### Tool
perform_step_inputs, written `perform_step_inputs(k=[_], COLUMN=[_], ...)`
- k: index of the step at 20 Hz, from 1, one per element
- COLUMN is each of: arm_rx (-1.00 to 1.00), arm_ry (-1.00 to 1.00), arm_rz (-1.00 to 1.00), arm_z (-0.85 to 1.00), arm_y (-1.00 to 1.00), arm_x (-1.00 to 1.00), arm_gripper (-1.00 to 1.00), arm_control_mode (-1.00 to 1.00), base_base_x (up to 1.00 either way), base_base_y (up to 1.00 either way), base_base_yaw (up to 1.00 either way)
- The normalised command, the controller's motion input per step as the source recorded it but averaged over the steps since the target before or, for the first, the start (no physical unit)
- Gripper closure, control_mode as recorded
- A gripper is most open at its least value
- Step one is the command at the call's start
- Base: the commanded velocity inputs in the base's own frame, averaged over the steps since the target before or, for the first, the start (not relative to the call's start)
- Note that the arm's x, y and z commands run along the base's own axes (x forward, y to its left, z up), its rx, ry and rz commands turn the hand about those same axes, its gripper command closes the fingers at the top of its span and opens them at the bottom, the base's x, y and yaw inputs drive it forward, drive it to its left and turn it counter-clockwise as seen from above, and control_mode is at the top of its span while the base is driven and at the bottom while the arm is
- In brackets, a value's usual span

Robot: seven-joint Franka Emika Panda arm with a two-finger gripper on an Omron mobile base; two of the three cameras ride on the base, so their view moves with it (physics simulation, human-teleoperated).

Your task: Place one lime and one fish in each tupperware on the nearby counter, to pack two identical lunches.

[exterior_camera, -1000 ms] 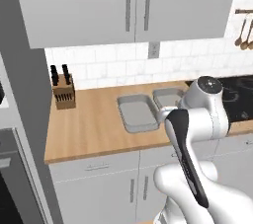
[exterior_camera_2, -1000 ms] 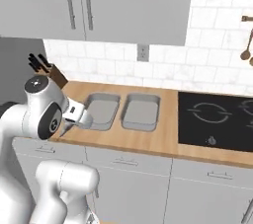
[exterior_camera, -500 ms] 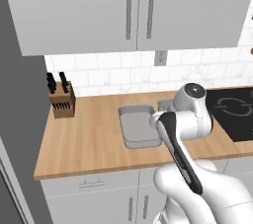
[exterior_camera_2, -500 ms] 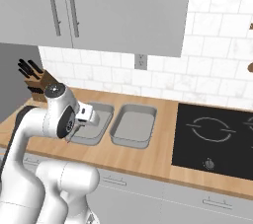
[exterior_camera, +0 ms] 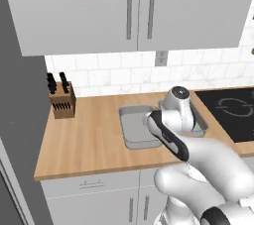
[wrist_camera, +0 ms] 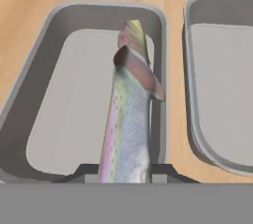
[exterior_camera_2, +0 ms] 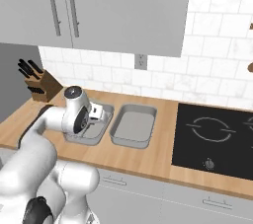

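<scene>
Fish (wrist_camera: 129,119), long, smooth and probably slippery, we hold clenched in the gripper (wrist_camera: 123,172) around the middle, its body hanging over the left tupperware (wrist_camera: 44,94), the other tupperware (wrist_camera: 217,85) at 3 o'clock; a grip at one end would likely sway more.
</scene>
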Motion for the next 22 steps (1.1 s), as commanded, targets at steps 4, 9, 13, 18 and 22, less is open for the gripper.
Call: perform_step_inputs(k=[4,9,13,18,22], arm_rx=[0.00,0.00,0.00,0.00,0.00], arm_ry=[0.15,0.00,0.00,0.00,0.05], arm_rz=[0.00,0.00,0.00,0.00,0.00], arm_z=[-0.06,-0.42,-0.55,-0.41,-0.28], arm_y=[0.16,0.41,0.32,0.36,0.16], arm_x=[0.64,0.54,0.43,0.27,0.17], arm_gripper=[1.00,1.00,1.00,1.00,1.00], arm_control_mode=[-1.00,-1.00,-1.00,-1.00,-1.00], base_base_x=[0.00,0.00,0.00,0.00,0.00], base_base_y=[0.00,0.00,0.00,0.00,0.00], base_base_yaw=[0.00,0.00,0.00,0.00,0.00])
